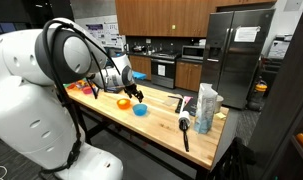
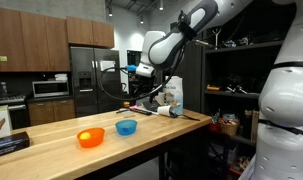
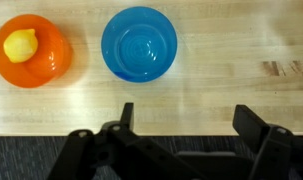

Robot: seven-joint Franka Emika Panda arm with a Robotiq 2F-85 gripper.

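My gripper [image 3: 187, 118] hangs open above the wooden table, its two black fingers wide apart with nothing between them. Below it in the wrist view sits an empty blue bowl [image 3: 139, 44]. To its left stands an orange bowl [image 3: 31, 51] holding a yellow lemon [image 3: 20, 44]. In both exterior views the gripper [image 1: 137, 92] [image 2: 141, 98] is raised over the table, above and beside the blue bowl [image 1: 140, 109] [image 2: 126, 127] and the orange bowl [image 1: 122, 102] [image 2: 90, 137]. The gripper touches nothing.
The wooden table [image 1: 161, 122] carries a black-handled tool [image 1: 184, 128] and a white and blue bag near one end. A black object [image 2: 9, 146] lies at the table's other end. A fridge [image 1: 234, 50] and kitchen cabinets stand behind.
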